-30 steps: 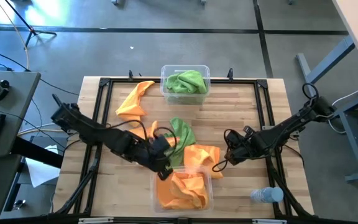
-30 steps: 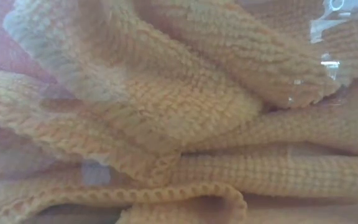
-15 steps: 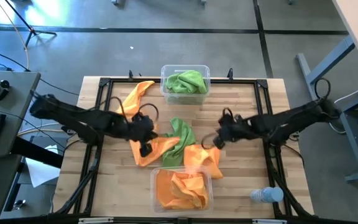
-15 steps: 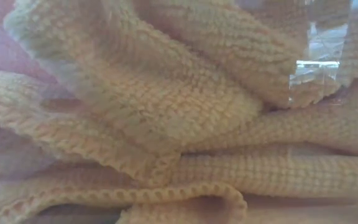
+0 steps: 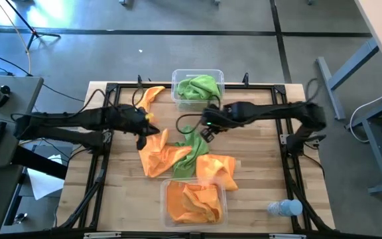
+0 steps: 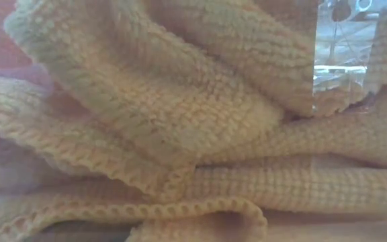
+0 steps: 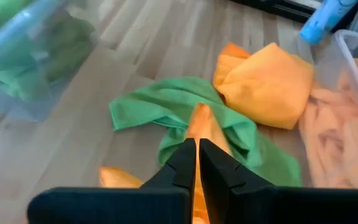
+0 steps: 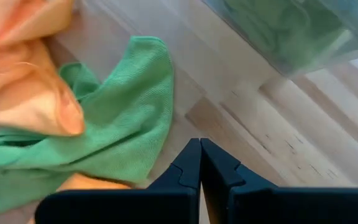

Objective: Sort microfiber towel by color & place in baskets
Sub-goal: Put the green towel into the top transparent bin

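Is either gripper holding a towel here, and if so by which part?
The left gripper is shut on an orange towel, pinching its raised corner. The right gripper is shut and empty.

Both arms inward, jaws seemingly closed.

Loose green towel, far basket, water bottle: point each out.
loose green towel (image 5: 192, 145), high view, its middle fold
far basket (image 5: 176, 75), high view, its left rim corner
water bottle (image 5: 284, 208), high view, its clear body
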